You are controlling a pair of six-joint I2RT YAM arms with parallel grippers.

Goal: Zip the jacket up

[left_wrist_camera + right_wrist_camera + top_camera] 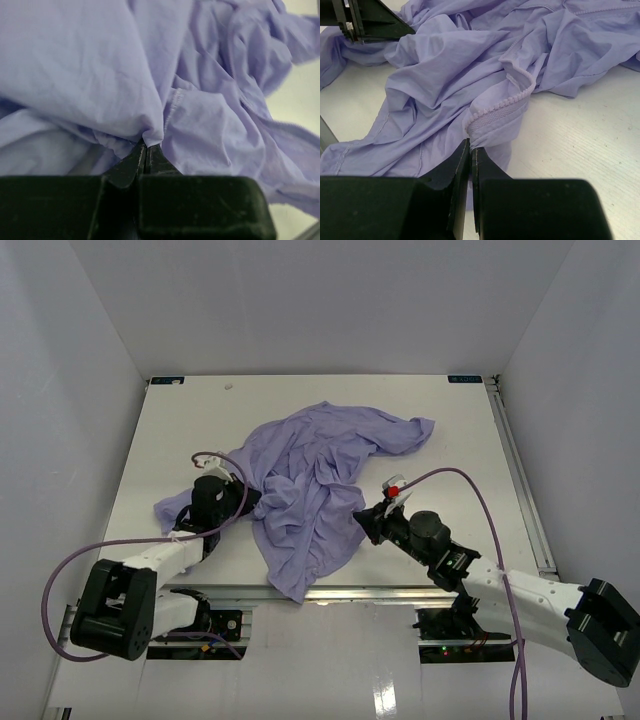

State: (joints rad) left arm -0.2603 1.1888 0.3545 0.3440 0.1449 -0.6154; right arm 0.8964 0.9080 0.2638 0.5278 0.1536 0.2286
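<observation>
Left gripper (146,150): jaws pressed together, nipping a fold of the jacket (310,480) at their tips.
Right gripper (471,147): jaws a sliver apart, tips pinching the cloth edge just below the zipper teeth (505,102).
Zipper teeth: curve from the tips up toward the right of the right wrist view.
Jacket: crumpled in the middle of the table (450,440) in the top view, long axis from upper right to lower centre, one sleeve trailing left.
</observation>
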